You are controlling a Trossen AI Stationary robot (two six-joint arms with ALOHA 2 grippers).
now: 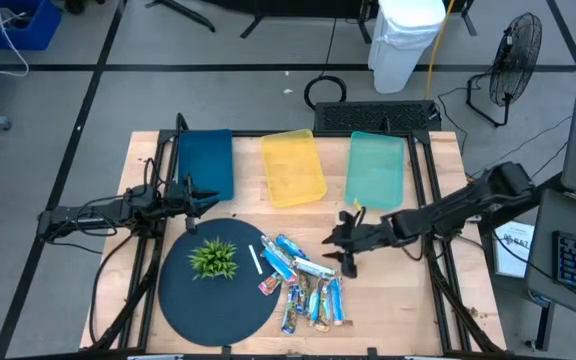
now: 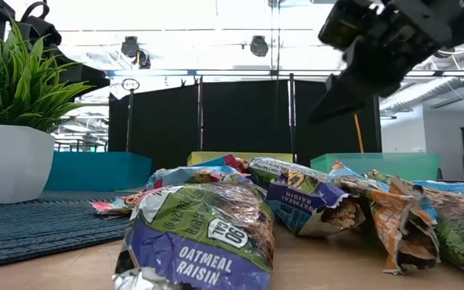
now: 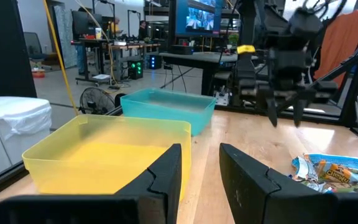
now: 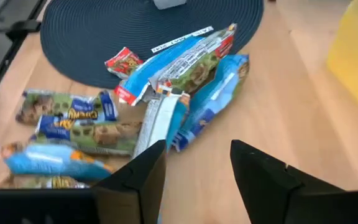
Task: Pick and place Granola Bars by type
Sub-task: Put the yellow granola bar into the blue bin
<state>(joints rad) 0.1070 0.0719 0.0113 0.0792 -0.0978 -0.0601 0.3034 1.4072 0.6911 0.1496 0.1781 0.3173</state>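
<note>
A pile of granola bars (image 1: 303, 280) (image 4: 135, 106) lies on the wooden table at the right rim of a round dark mat (image 1: 218, 300). Their wrappers are mostly light blue and white, and a small red one (image 4: 124, 61) lies on the mat's edge. My right gripper (image 1: 343, 248) (image 4: 194, 168) hovers open just right of the pile, slanting down toward it, with nothing between its fingers. My left gripper (image 1: 206, 197) (image 3: 201, 168) stands open and level at the table's left, by the dark blue tray (image 1: 206, 160), holding nothing.
A yellow tray (image 1: 293, 168) and a teal tray (image 1: 376, 168) stand beside the blue one along the far side. On the mat are a green plant in a white pot (image 1: 213, 258) and a thin white stick (image 1: 255, 260). Bare wood lies right of the pile.
</note>
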